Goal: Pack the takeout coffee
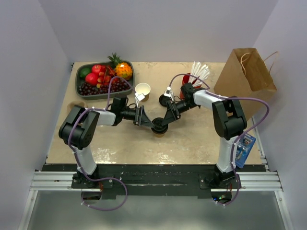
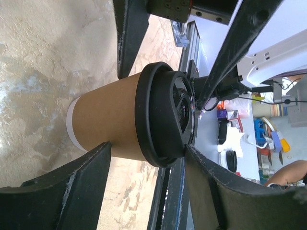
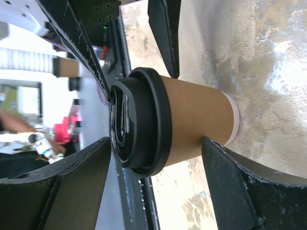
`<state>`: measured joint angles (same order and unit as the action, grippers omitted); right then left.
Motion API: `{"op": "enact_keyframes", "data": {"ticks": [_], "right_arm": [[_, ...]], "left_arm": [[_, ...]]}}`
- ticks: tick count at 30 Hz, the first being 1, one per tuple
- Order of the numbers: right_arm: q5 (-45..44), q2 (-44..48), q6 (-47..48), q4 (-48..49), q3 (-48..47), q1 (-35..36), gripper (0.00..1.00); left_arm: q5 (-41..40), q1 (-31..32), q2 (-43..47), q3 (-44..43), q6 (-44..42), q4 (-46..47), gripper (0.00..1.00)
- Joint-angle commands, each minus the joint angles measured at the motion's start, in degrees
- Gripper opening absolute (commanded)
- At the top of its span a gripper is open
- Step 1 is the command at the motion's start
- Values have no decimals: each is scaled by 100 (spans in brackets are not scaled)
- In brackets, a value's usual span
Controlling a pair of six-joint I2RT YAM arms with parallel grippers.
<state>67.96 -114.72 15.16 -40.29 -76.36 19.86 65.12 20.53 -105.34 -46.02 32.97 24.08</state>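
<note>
The takeout coffee (image 1: 159, 128) stands upright on the table between the two arms. It is a brown paper cup with a white bottom band and a round black lid. My left gripper (image 1: 146, 120) reaches it from the left and my right gripper (image 1: 166, 118) from the upper right. In the left wrist view the cup (image 2: 110, 120) fills the gap of the open left gripper (image 2: 146, 153), one fingertip by its side and one by the lid. In the right wrist view the cup (image 3: 192, 120) sits likewise in the open right gripper (image 3: 156, 143).
A lidless paper cup (image 1: 142, 90) stands behind the left gripper. A red cup with white straws (image 1: 192, 79) and a brown paper bag (image 1: 245, 72) are at the back right. A grey tray of fruit (image 1: 81, 88) is at the back left.
</note>
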Motion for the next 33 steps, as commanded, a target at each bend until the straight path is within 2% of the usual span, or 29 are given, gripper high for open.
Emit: {"op": "enact_keyframes", "data": {"ticks": [1, 4, 8, 9, 12, 17, 22, 27, 33], "right_arm": [[885, -226, 40, -260, -344, -17, 79], [806, -288, -511, 151, -258, -78, 78], [334, -96, -1952, 1940, 146, -87, 78], [253, -77, -2477, 2190, 217, -87, 78], [-53, -165, -3034, 2588, 358, -87, 77], [-178, -236, -3230, 2614, 525, -96, 74], [-652, -77, -2993, 2325, 666, -105, 71], [-705, 142, -2694, 2342, 632, -105, 71], [-1390, 195, -2412, 1964, 622, -114, 68]], "left_arm": [[-1098, -32, -189, -214, -792, -702, 65], [-1151, -32, -215, -223, -863, -746, 64], [-1177, -23, -241, -241, -845, -764, 63], [-1177, -23, -259, -232, -854, -773, 63], [-1212, -23, -268, -250, -880, -843, 63], [-1291, -23, -320, -258, -933, -931, 62], [-1379, -32, -373, -276, -1003, -1028, 61], [-1362, -23, -356, -320, -1029, -1028, 61], [-1572, -23, -461, -434, -1240, -1352, 60]]}}
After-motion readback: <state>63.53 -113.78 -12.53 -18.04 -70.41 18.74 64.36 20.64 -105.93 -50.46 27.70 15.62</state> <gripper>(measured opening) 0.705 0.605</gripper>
